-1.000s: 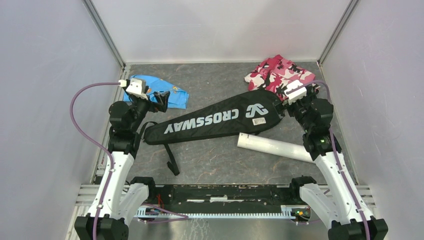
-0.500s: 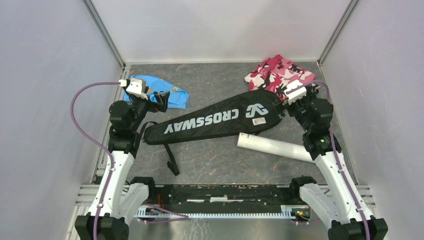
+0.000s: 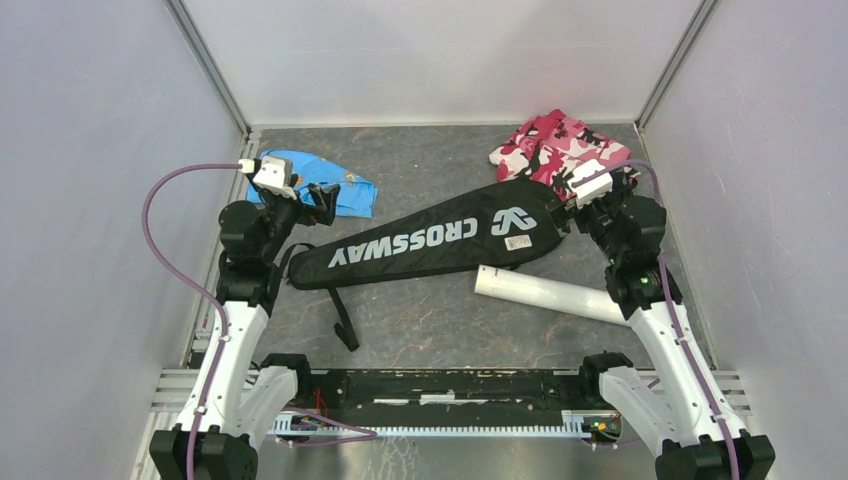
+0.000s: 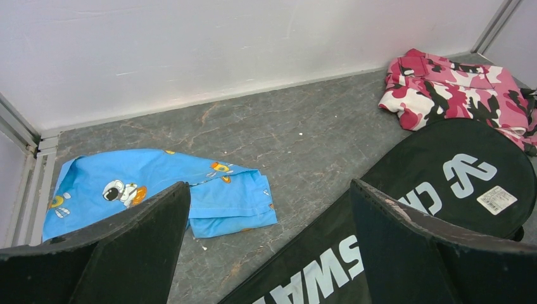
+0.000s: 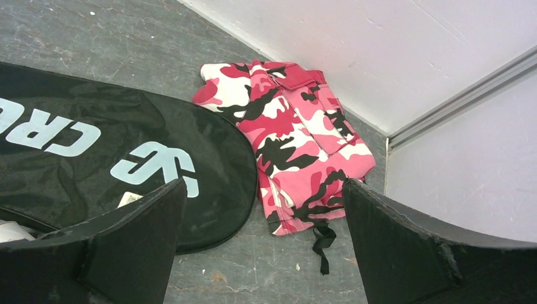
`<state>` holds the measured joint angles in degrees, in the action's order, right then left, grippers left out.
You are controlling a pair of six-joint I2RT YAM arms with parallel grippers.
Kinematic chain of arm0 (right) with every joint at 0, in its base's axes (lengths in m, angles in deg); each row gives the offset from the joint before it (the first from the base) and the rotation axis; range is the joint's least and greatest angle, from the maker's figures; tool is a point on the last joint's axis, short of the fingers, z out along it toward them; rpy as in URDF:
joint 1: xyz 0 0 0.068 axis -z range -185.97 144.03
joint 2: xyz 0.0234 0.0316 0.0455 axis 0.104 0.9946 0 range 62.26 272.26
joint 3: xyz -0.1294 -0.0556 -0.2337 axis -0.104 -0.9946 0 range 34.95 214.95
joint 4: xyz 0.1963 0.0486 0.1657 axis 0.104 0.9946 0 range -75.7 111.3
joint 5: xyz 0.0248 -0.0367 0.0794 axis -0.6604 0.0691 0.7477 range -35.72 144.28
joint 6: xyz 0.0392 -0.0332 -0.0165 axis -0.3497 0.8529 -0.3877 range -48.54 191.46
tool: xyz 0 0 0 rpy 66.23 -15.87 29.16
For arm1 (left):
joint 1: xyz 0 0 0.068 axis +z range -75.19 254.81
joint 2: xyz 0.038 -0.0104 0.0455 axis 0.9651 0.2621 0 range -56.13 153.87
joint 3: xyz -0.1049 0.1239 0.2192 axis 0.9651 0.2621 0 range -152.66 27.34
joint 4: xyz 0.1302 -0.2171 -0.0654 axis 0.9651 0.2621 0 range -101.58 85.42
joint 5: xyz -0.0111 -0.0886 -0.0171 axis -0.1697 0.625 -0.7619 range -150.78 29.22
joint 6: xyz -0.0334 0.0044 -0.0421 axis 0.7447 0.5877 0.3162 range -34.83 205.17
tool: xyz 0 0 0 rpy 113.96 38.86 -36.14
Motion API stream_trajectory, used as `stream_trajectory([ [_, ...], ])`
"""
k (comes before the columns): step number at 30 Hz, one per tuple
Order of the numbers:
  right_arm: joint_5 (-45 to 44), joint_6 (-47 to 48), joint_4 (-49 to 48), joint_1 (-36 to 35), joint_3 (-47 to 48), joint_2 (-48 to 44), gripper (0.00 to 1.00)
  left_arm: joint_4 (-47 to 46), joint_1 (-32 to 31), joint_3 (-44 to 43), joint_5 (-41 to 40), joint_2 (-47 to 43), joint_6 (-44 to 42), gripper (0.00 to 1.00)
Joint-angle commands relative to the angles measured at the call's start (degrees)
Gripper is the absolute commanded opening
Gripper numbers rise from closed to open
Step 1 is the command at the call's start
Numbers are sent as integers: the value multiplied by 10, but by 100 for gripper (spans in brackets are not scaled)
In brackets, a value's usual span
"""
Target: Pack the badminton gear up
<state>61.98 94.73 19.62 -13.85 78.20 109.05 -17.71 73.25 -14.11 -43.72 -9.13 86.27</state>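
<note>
Both arms are over the tabletop.

Left gripper [image 4: 269, 187]: I read its jaws as spread wide with nothing between them. It is above the narrow end of the racket bag [image 3: 440, 240], near the left edge.

Right gripper [image 5: 265, 185]: equally wide and empty, over the bag's broad end.

The bag lies diagonally across mid-tabletop. The white tube [image 3: 550, 294] lies just beside the bag's broad end, on its near side, toward the right edge.

The pink camouflage cloth [image 3: 555, 145] is in the far right corner. The blue printed cloth [image 3: 320, 185] is toward the far left corner.

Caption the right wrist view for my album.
Open right claw hovering over the black racket bag's broad end beside pink camouflage cloth.
</note>
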Motion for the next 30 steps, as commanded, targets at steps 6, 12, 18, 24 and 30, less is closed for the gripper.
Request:
stream_trajectory([
  [6, 1, 2, -7, 6, 11, -7, 98, -18, 4, -9, 6, -5, 13, 100],
  [12, 2, 2, -6, 6, 11, -7, 98, -19, 5, -9, 6, -6, 12, 100],
  [18, 3, 4, -5, 6, 11, -6, 98, -21, 5, -7, 6, -3, 11, 100],
  [24, 3, 4, -6, 6, 11, -4, 98, -22, 5, -5, 9, -2, 11, 100],
  [30, 5, 3, -5, 8, 11, -4, 98, -21, 5, -5, 10, -3, 10, 100],
])
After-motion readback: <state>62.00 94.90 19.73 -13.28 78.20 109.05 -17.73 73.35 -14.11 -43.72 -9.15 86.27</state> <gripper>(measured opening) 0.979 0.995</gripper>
